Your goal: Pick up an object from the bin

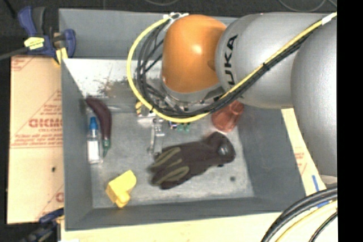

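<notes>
A dark glove [190, 160] lies flat on the floor of the bin [75, 178], a little below the middle, with its cuff to the right and its tips toward the lower left. It is the thing nearest the gripper [157, 136], whose metal end shows just beside the glove's upper left edge, below the arm's orange cover [190, 54]. I cannot tell whether the gripper is open or closed, nor whether it touches the glove. The likely trouble is the glove itself. It is soft and limp, so a pinch at its edge may catch only a fold that slides out on the lift, or the glove may drag across the floor instead of rising. A pinkish thing [228, 116] sits near the cuff, half under the arm, and could be nudged if the glove swings. To the left there is bare floor between the gripper and a small bottle [93, 141] with a dark maroon thing [101, 113] beside it, both near the left wall. A yellow block [121, 187] rests near the front wall, apart from the glove. The glove lies well off every wall, so a straight lift looks unhindered.
</notes>
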Controlling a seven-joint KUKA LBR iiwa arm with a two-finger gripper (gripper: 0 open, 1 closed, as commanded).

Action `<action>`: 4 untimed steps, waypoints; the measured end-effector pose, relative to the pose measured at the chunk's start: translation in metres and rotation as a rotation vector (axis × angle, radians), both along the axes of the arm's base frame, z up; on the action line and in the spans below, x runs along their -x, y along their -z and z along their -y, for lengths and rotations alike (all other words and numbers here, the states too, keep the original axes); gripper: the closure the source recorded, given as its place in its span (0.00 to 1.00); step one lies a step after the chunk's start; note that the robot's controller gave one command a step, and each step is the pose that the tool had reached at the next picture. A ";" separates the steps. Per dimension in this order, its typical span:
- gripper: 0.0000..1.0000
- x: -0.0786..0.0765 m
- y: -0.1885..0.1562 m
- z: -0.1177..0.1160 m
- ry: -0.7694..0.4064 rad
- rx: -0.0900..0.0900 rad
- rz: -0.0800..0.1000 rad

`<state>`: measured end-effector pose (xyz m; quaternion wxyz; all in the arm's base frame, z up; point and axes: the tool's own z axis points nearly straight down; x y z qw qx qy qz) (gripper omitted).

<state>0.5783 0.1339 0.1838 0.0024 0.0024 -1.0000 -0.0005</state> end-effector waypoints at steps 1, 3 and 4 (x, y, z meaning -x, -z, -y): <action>0.00 -0.002 -0.005 0.001 0.003 -0.001 0.008; 0.00 0.058 0.076 0.047 -0.150 0.000 0.012; 1.00 0.017 0.112 0.117 -0.064 -0.002 0.020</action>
